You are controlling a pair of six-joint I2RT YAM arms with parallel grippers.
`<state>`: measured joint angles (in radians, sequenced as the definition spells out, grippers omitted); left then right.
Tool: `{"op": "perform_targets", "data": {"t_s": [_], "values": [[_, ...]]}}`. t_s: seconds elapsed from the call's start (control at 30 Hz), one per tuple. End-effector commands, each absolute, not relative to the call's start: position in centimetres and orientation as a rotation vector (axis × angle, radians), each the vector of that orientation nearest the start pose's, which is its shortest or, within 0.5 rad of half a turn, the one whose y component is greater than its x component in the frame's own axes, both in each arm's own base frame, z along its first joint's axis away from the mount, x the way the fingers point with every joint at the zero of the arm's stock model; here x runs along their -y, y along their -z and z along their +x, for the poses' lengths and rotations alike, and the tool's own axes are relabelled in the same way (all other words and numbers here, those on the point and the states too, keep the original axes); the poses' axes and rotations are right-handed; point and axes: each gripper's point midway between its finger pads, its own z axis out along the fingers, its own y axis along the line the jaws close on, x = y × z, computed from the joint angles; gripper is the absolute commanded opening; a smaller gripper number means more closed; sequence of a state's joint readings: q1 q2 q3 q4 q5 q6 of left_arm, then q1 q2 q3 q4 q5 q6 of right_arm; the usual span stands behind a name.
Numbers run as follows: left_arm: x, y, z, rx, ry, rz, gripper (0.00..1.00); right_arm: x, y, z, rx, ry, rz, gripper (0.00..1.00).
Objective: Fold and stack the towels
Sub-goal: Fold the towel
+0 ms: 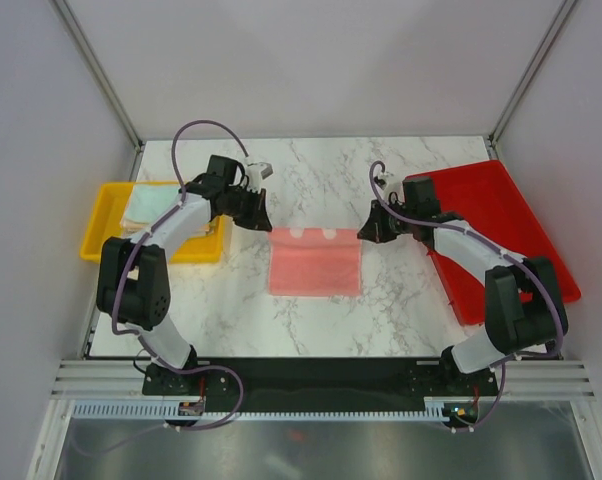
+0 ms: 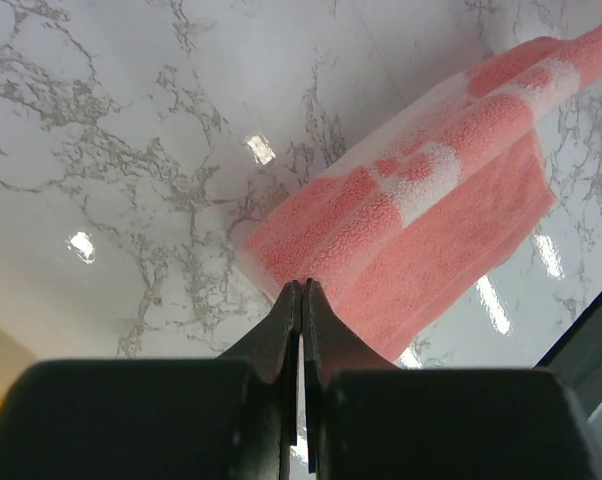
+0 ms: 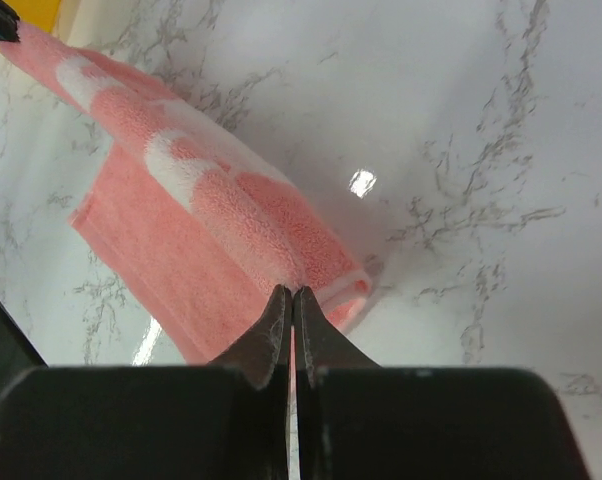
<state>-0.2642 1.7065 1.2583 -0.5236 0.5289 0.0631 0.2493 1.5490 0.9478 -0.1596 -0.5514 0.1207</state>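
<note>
A salmon-pink towel (image 1: 316, 265) with white patches lies in the middle of the marble table, its far edge raised and stretched between my two grippers. My left gripper (image 1: 261, 222) is shut on the towel's far left corner. The left wrist view shows the jaws (image 2: 301, 287) pinched on that corner, the towel (image 2: 431, 230) running off to the upper right. At the far right corner my right gripper (image 1: 365, 232) is also shut on the cloth. In the right wrist view its tips (image 3: 292, 292) grip the towel (image 3: 201, 230), whose near part hangs down onto the table.
A yellow bin (image 1: 101, 215) at the left edge holds pale towels (image 1: 146, 210), mint green among them. A red tray (image 1: 501, 220) lies at the right edge under the right arm. White walls enclose the table on three sides.
</note>
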Motion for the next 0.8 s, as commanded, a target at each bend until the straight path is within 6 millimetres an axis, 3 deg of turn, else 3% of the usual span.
{"op": "perform_targets", "data": {"t_s": [0.0,0.13,0.3,0.47,0.77], "values": [[18.8,-11.9,35.3,-2.407,0.735,0.578,0.02,-19.1,-11.6,33.8,-2.259,-0.764,-0.391,0.0],[19.1,-10.6,33.0,-2.453,0.721,0.562,0.02,-20.1,-11.2,31.7,-2.272,-0.75,-0.423,0.0],[18.6,-10.1,30.7,-2.473,0.697,0.551,0.02,-18.8,-10.4,30.1,-2.306,-0.699,-0.379,0.0],[18.3,-10.6,29.3,-2.464,0.691,0.545,0.02,-18.8,-9.5,28.8,-2.344,-0.733,-0.319,0.0],[18.6,-8.4,27.2,-2.572,0.69,0.555,0.02,-20.4,-7.0,25.1,-2.385,-0.85,-0.307,0.0]]}}
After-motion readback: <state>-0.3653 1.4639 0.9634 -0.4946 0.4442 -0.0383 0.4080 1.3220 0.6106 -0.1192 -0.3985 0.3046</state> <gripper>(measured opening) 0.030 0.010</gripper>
